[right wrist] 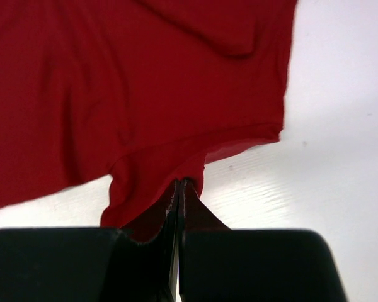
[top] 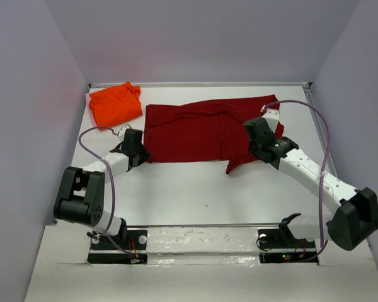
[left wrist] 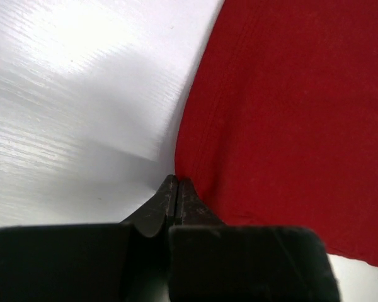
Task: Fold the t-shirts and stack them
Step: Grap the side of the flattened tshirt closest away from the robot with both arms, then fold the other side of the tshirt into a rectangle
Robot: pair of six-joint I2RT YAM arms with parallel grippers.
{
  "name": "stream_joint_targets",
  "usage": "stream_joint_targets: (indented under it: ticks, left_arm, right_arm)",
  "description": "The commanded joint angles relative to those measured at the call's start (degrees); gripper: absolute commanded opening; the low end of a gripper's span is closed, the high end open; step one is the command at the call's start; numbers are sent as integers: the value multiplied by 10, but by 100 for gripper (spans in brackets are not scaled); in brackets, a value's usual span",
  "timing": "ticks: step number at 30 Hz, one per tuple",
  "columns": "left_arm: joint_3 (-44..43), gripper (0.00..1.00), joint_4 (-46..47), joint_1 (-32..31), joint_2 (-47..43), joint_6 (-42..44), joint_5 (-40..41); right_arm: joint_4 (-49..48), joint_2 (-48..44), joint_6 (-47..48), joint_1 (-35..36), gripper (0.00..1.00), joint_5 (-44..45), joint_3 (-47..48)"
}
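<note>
White table (top: 195, 189) is covered across its middle by the crimson shirt (top: 201, 129), spread flat; the orange shirt (top: 115, 104) is folded in the far left corner. Crimson cloth is pinched by the left gripper (left wrist: 177, 182) and right gripper (right wrist: 179, 184), jaws pressed together.

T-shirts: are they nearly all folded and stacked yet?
About halfway. The bright orange cloth t-shirt looks folded in the far corner. The dark red cloth t-shirt is spread out; the left gripper and right gripper pinch its near edge. Still to do: fold it, stack both.
</note>
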State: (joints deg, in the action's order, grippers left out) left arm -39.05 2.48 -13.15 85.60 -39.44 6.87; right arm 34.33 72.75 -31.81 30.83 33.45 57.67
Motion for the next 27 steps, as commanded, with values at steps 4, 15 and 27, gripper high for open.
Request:
stream_joint_targets:
  ticks: [4, 15, 27]
  left_arm:
    - [-55, 0, -44, -4, -56, 30, 8]
    - [-99, 0, -60, 13, -62, 60, -5]
    - [-144, 0, -64, 78, -49, 84, -50]
  right_arm:
    - [-6, 31, 12, 4, 0, 139, 51]
    - [-33, 143, 27, -32, 0, 220, 123]
    - [-70, 205, 67, -116, 0, 209, 205]
